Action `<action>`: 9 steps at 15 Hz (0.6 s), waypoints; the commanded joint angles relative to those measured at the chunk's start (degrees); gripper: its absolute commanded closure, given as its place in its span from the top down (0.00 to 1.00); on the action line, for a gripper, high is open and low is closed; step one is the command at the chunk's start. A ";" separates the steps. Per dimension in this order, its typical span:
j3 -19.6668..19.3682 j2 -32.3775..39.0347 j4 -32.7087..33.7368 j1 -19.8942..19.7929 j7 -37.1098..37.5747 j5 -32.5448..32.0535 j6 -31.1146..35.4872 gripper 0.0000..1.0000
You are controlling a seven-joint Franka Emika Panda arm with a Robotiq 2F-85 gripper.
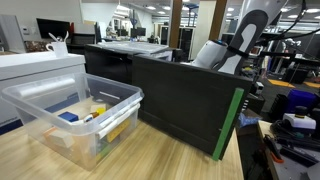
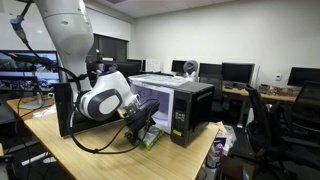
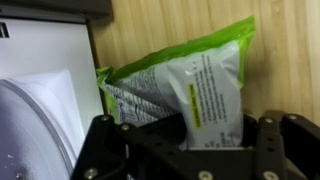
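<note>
A green and white plastic bag (image 3: pixel 190 80) lies on the wooden table (image 3: pixel 290 60), one end reaching between my fingers. In the wrist view my gripper (image 3: pixel 213 131) is closing both black fingers around the bag's end. In an exterior view the gripper (image 2: pixel 141 120) is low over the table beside a black box (image 2: pixel 192 112), with the green bag (image 2: pixel 151 141) under it. In an exterior view only the white arm (image 1: pixel 236 45) shows above a black panel (image 1: pixel 185 100), which hides the gripper and the bag.
A clear plastic bin (image 1: pixel 75 110) holding several small items stands on the table. A microwave with a round glass plate inside lies close to the bag's left. Desks, monitors (image 2: pixel 235 72) and chairs fill the room behind.
</note>
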 commanded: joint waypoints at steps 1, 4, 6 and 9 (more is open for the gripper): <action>1.07 -1.10 -2.72 -1.08 2.69 -1.73 1.53 0.10; 3.10 -3.34 -4.94 -2.20 5.22 -2.77 2.80 0.08; 5.12 -4.85 -6.72 -3.22 5.66 -2.39 3.40 0.08; 7.77 -7.64 -9.52 -4.37 6.49 -2.61 4.55 0.08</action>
